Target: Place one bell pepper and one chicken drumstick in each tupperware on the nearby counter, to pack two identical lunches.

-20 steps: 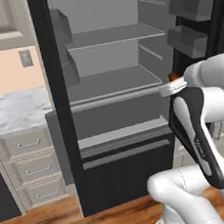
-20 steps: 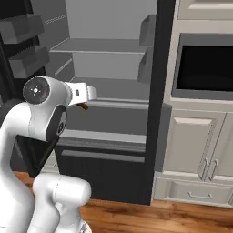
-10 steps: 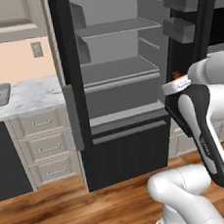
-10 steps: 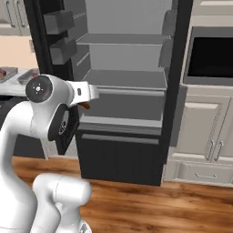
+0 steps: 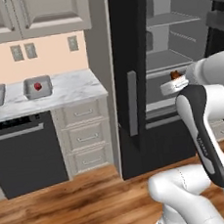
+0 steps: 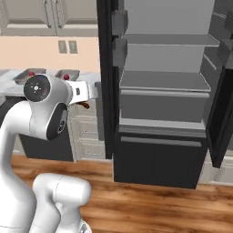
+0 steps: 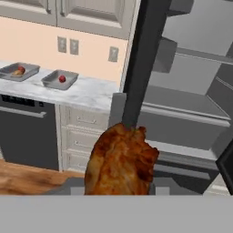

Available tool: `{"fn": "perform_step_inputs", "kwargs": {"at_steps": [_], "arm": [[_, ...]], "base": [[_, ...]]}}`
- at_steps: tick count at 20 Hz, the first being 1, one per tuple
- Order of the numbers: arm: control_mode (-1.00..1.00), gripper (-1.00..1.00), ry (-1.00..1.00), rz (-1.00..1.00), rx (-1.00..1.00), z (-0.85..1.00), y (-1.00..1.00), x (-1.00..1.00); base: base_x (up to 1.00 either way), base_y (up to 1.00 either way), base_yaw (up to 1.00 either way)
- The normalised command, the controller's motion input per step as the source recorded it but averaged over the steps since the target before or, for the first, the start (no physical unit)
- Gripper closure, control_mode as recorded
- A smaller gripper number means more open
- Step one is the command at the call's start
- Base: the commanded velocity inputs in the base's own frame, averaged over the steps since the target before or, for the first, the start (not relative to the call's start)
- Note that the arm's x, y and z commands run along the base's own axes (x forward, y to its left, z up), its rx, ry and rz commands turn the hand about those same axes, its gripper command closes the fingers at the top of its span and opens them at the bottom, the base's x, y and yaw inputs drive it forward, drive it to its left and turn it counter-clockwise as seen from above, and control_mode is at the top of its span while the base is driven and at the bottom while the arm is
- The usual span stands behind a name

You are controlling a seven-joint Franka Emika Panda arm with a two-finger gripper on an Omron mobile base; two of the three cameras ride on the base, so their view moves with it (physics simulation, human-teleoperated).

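Chicken drumstick [image 7: 120, 160] clamped within the pincer [image 7: 119, 184], upright.

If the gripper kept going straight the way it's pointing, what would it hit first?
Probably the edge of the open fridge door, which stands straight ahead of the gripper and its chicken drumstick. Depth is unclear; the counter lies off to one side.

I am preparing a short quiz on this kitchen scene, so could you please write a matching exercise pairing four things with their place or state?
Things:
1. chicken drumstick
2. left tupperware
3. right tupperware
4. fridge door

Place or state:
A. standing open
B. holds one red bell pepper alone
C. held in the shut end effector
D. holds a bell pepper and a golden piece

Pairs: 1-C, 2-D, 3-B, 4-A
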Motion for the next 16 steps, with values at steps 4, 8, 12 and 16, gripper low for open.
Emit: {"fn": "perform_step_inputs", "kwargs": {"at_steps": [4, 8, 12, 16], "arm": [[1.0, 1.0, 0.0, 0.0, 0.0, 0.0, 0.0, 0.0], [1.0, 1.0, 0.0, 0.0, 0.0, 0.0, 0.0, 0.0], [1.0, 1.0, 0.0, 0.0, 0.0, 0.0, 0.0, 0.0], [1.0, 1.0, 0.0, 0.0, 0.0, 0.0, 0.0, 0.0]], "base": [[-0.03, 1.0, -0.04], [0.08, 1.0, -0.05], [0.33, 1.0, -0.04], [0.61, 0.89, -0.02]]}}
